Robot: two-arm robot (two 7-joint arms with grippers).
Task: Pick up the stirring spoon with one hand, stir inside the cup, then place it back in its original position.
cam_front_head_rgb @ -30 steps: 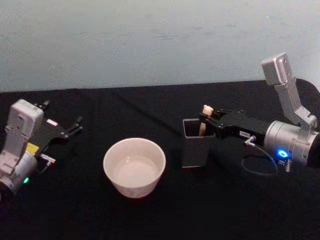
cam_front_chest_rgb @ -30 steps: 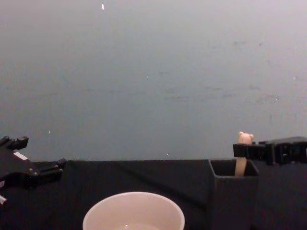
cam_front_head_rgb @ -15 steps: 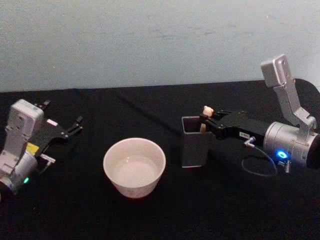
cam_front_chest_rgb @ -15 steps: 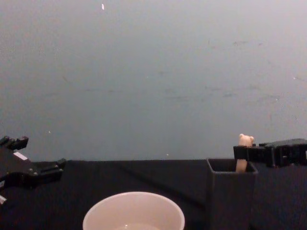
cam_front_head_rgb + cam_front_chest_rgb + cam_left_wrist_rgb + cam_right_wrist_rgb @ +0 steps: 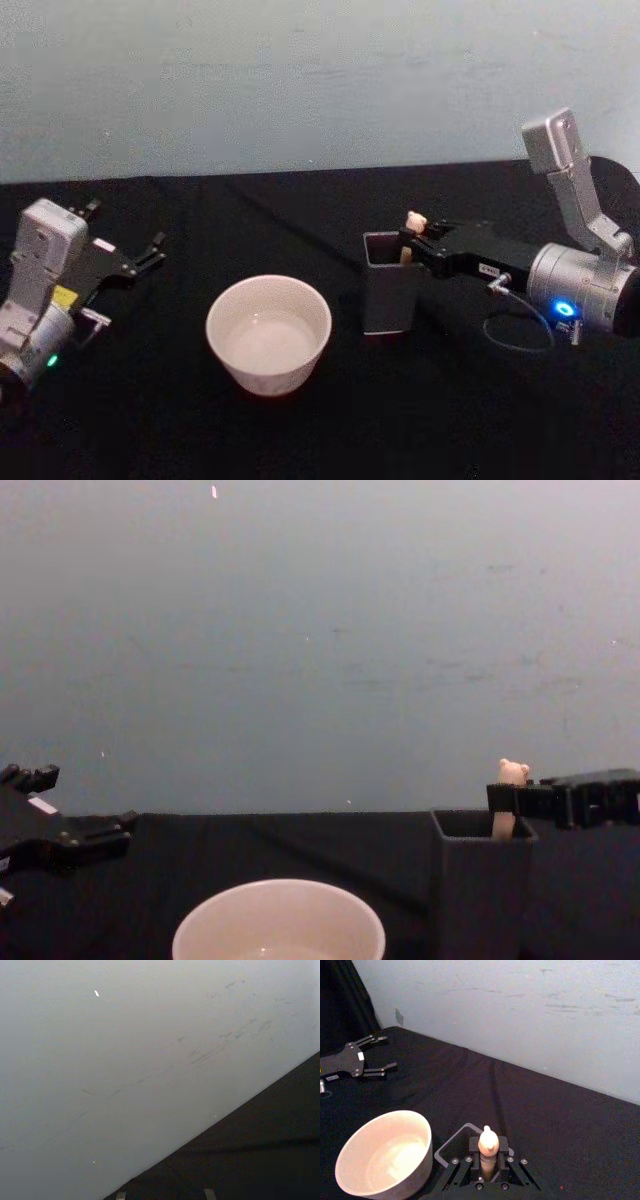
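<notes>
with my right gripper (image 5: 418,238) clamped on the bear-topped handle, the risk is in the release.

the slim beige stirring spoon (image 5: 508,802) stands in the dark grey square holder (image 5: 390,292), beside the wide cream-white round cup (image 5: 268,333) on the black table (image 5: 300,420). if i pull away at a slant, the hidden bowl could catch a thin wall and tip the holder toward the cup, or the handle could slip between my fingers. my left gripper (image 5: 125,262) is parked well apart at the left, fingers spread.
</notes>
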